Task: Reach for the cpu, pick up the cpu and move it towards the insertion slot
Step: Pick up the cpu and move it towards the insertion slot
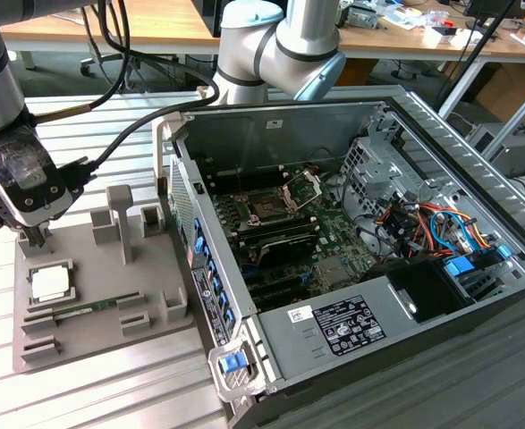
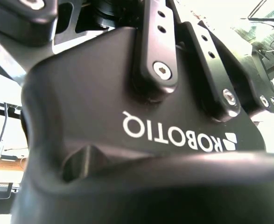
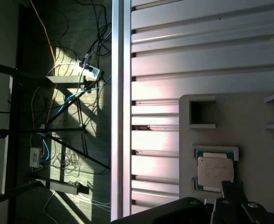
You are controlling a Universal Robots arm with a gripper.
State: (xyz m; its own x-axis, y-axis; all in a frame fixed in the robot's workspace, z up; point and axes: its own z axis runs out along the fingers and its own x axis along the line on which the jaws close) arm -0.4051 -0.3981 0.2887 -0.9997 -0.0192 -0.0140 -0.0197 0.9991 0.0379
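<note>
The cpu (image 1: 50,283) is a pale square chip lying flat in a recess of the grey holder block (image 1: 110,335) at the exterior view's left. My gripper (image 1: 37,236) hangs just above and slightly behind it, apart from it and holding nothing that I can see. In the first wrist view the cpu (image 3: 215,170) sits in its recess, with a dark part of my gripper (image 3: 232,198) right beside it. The insertion slot (image 1: 267,207) is a dark square socket with its silver frame raised, inside the open computer case.
A green memory stick (image 1: 81,313) lies on the holder block near the cpu, and grey posts (image 1: 120,219) stand up from it. The case wall (image 1: 204,268) rises between block and socket. Cables (image 1: 427,223) fill the case's right. A ribbed metal table (image 3: 197,60) lies below.
</note>
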